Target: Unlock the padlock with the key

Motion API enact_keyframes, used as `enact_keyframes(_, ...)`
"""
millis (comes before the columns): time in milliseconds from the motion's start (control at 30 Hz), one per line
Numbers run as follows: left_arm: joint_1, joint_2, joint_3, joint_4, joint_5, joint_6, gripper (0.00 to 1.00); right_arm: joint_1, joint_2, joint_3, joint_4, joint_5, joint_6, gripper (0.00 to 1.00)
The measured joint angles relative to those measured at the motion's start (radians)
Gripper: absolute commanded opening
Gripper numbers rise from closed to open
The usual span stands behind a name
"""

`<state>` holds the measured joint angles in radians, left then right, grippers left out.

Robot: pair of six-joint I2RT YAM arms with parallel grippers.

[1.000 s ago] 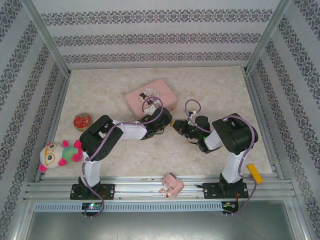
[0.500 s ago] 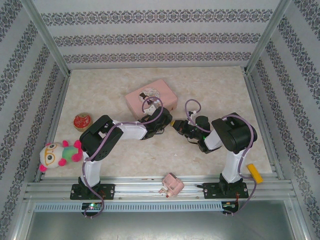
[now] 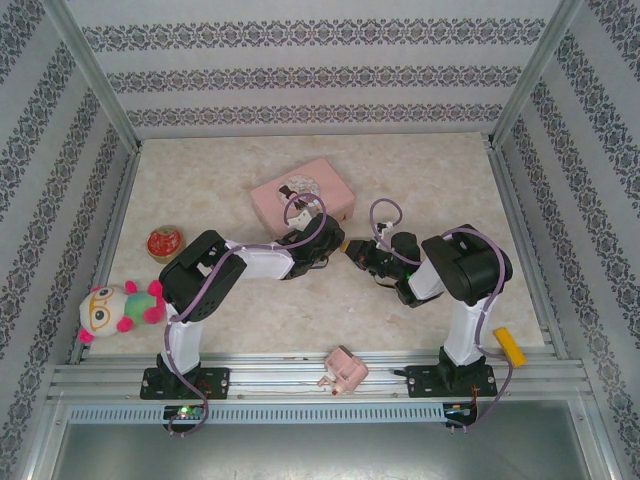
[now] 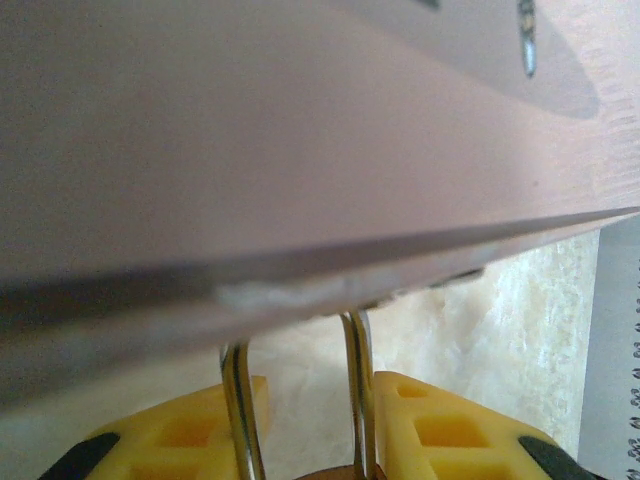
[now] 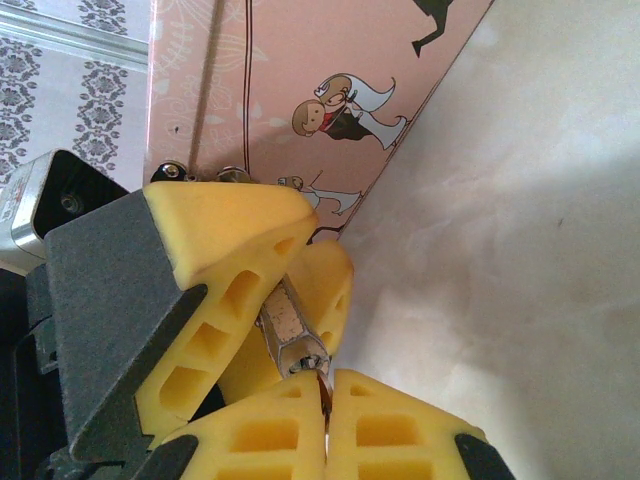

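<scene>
Your left pincer [image 4: 308, 432] grips the padlock [image 5: 289, 336] between its pads. Your right pincer [image 5: 326, 428] is closed on the key [image 5: 323, 388], whose tip meets the padlock just ahead.

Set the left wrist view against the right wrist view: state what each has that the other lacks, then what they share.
Left wrist: the padlock from its shackle side, two silver legs rising to the pink tin's edge. Right wrist: the padlock's brass body end-on, the key at its end pinched by the right gripper, plus the tin's cartoon couple. Both: tin, padlock, left gripper pads clamping it, marbled table.
</scene>
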<state>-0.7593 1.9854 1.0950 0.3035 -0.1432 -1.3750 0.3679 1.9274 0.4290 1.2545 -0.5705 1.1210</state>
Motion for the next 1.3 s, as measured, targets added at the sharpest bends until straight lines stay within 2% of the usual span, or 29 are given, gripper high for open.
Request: enact_keyframes(1300,0.000,0.000,-0.002,0.005,0.000,-0.002,0.00,-0.013,0.060,-0.013,0.117,-0.023,0.053,0.00)
